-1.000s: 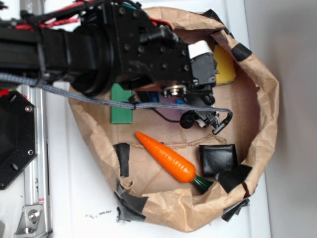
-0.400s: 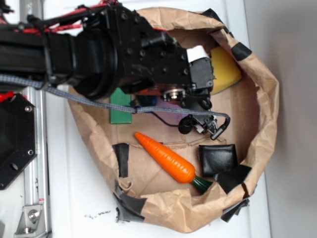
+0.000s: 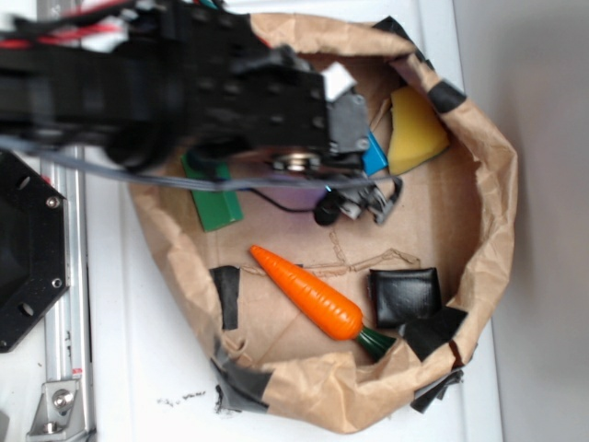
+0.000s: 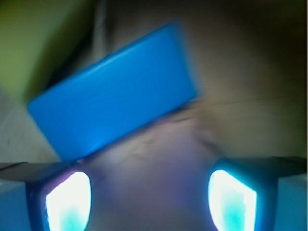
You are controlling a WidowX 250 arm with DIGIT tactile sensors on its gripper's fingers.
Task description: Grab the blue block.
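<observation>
Yellow piece (image 3: pixel 416 129) (touching) beside blue block (image 4: pixel 113 115), arm (image 3: pixel 184 87) overhead.

You see a smooth matte blue block (image 4: pixel 115 91), crinkled brown paper bag (image 3: pixel 492 203), glossy orange plastic carrot (image 3: pixel 308 292)

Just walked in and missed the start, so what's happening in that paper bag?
A robot arm is reaching into a taped brown paper bag after the blue block. The wrist view shows the block lying tilted just ahead of the open pincer, not yet between its fingers, so nothing is held. In the exterior view only a sliver of the block shows beside a yellow piece. A green block, a toy carrot and a black square pad lie nearby.
</observation>
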